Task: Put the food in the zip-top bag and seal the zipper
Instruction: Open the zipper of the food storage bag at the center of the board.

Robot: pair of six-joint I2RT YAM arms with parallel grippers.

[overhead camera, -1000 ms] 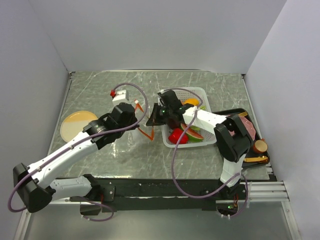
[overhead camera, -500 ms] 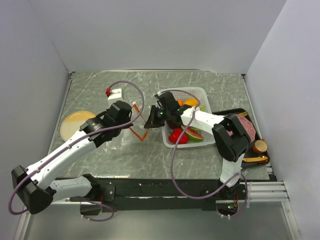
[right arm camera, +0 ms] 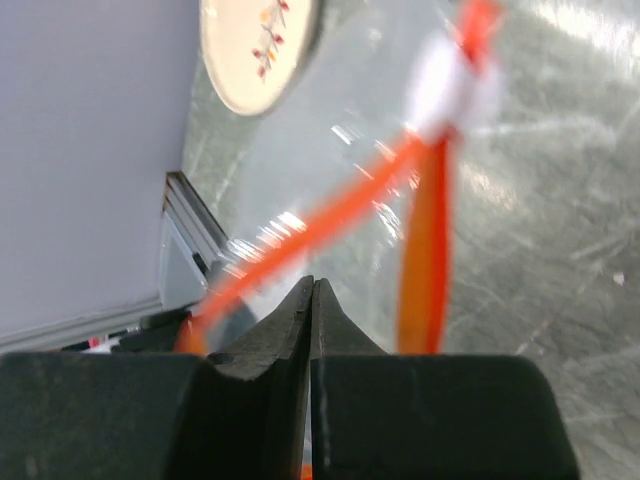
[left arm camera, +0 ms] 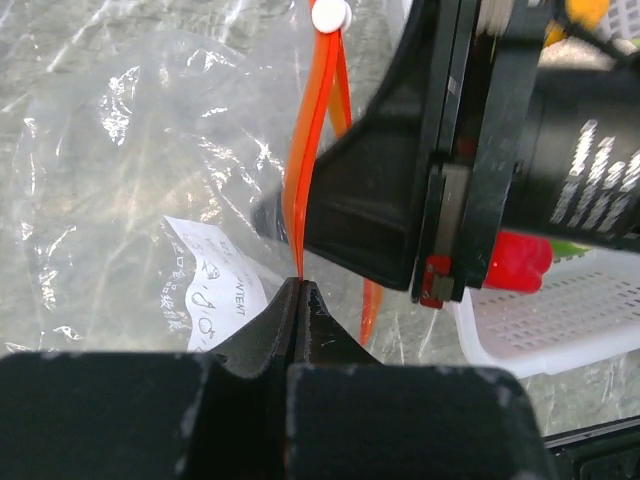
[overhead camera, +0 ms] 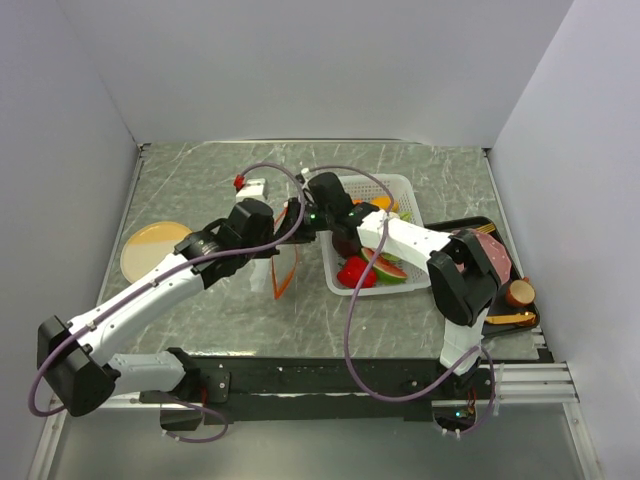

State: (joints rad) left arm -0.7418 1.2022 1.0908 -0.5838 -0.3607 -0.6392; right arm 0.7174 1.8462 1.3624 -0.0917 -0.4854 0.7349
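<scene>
Left gripper (left arm camera: 298,285) is clamping tight on the zipper (left arm camera: 315,130), and in its wrist view the crinkly zip-top bag (left arm camera: 130,180) is spreading out toward 10 o'clock. Right gripper (right arm camera: 312,283) is empty beside that orange strip, jaws squeezed together. Food's sitting in the white basket (overhead camera: 395,180) at the bag's 3 o'clock: red pepper (overhead camera: 355,272), watermelon slice (overhead camera: 390,268).

Orange-red zipper (left arm camera: 311,150) on the clear bag (left arm camera: 130,150); beside it, white perforated basket (left arm camera: 560,320), grey marbled table (overhead camera: 200,180).

Glossy, crinkly clear-plastic zip-top bag (left arm camera: 120,150)
</scene>
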